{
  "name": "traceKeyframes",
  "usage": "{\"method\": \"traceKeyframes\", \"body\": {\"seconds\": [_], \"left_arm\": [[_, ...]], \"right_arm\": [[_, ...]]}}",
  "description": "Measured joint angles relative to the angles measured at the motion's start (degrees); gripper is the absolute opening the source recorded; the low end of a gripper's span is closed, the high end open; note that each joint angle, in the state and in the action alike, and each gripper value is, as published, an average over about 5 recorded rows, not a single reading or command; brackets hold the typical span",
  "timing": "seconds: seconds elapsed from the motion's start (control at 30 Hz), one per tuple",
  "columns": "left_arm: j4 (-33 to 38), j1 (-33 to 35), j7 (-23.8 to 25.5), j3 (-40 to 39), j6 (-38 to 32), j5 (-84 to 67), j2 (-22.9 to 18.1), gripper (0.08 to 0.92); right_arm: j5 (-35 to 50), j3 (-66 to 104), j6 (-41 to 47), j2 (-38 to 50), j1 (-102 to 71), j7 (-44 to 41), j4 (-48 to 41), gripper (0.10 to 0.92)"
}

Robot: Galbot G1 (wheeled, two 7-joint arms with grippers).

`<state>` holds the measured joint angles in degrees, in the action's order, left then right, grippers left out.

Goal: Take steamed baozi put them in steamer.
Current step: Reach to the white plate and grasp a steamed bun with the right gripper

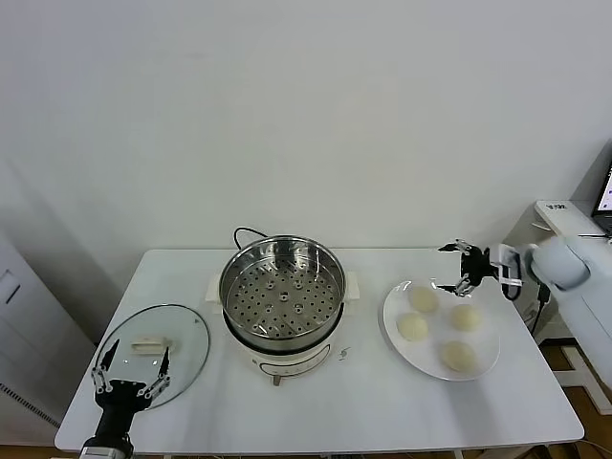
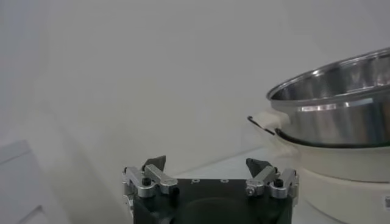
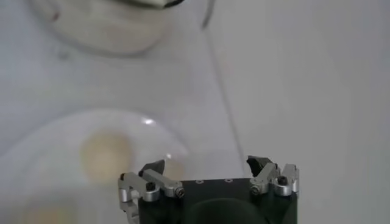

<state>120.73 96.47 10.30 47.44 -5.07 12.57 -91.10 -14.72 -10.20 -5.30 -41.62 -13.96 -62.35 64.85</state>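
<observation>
Several cream-white steamed baozi (image 1: 423,299) lie on a white plate (image 1: 394,304) at the table's right. The steamer (image 1: 282,301), a shiny steel pot with a perforated floor and nothing in it, stands on its white base at the table's middle. My right gripper (image 1: 457,269) hangs open well above the plate's far edge, holding nothing. In the right wrist view one baozi (image 3: 105,155) lies ahead of the open gripper (image 3: 207,165). My left gripper (image 1: 132,368) stays open and unladen over the front left corner. The left wrist view shows that gripper (image 2: 207,164) with the steamer (image 2: 341,91) off to its side.
A round glass lid (image 1: 186,335) with a white handle lies flat under the left gripper at the front left. A black cord (image 1: 244,232) runs behind the steamer. White equipment (image 1: 564,220) stands beyond the table's right edge. The white table (image 1: 316,402) ends close in front.
</observation>
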Motion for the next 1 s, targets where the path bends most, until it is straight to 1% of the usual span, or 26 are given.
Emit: {"method": "traceKeyframes", "body": {"seconds": [0.2, 0.4, 0.8, 0.9, 1.0], "left_arm": [[0.3, 0.5, 0.0, 0.5, 0.1, -0.4, 0.2, 0.823], [0.3, 0.5, -0.1, 0.8, 0.3, -0.6, 0.3, 0.823], [0.6, 0.0, -0.1, 0.7, 1.1, -0.3, 0.6, 0.823], [0.8, 0.1, -0.1, 0.9, 1.2, -0.3, 0.8, 0.823], [0.9, 0.2, -0.1, 1.0, 1.3, -0.3, 0.9, 0.823]], "right_arm": [[-5.1, -5.9, -2.6, -4.7, 4.9, -1.2, -7.3, 0.823], [-9.7, -8.5, -4.4, -8.8, 7.0, -1.4, -13.6, 0.823], [-13.8, -8.8, -5.5, -13.9, 7.6, -0.9, -21.6, 0.818], [-14.3, -8.6, -5.6, -14.8, 7.8, -0.9, -23.0, 0.774], [-14.8, -8.5, -5.6, -15.5, 7.9, -0.8, -24.2, 0.708]]}}
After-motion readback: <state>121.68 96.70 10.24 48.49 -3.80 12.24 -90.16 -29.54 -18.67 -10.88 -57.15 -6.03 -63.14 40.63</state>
